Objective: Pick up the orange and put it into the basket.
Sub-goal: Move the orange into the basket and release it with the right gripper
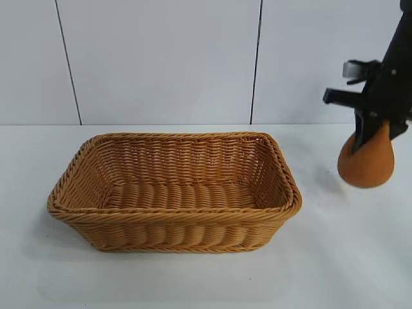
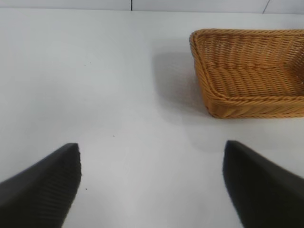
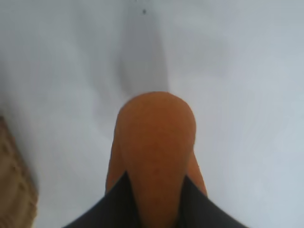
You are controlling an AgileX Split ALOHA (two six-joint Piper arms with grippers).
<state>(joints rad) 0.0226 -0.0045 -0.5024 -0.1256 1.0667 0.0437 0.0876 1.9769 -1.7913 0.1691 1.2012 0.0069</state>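
My right gripper (image 1: 373, 132) is shut on the orange (image 1: 367, 161), a dull orange pear-shaped fruit, and holds it by its narrow top above the table, to the right of the basket (image 1: 174, 190). In the right wrist view the orange (image 3: 154, 137) sits between the black fingers (image 3: 114, 204). The tan woven basket stands on the table at the centre and holds nothing. It also shows in the left wrist view (image 2: 247, 71). My left gripper (image 2: 152, 180) is open over bare table, left of the basket, outside the exterior view.
The white table (image 1: 347, 257) runs to a white panelled wall (image 1: 161, 58) behind. A strip of the basket's rim (image 3: 14, 190) shows at the edge of the right wrist view.
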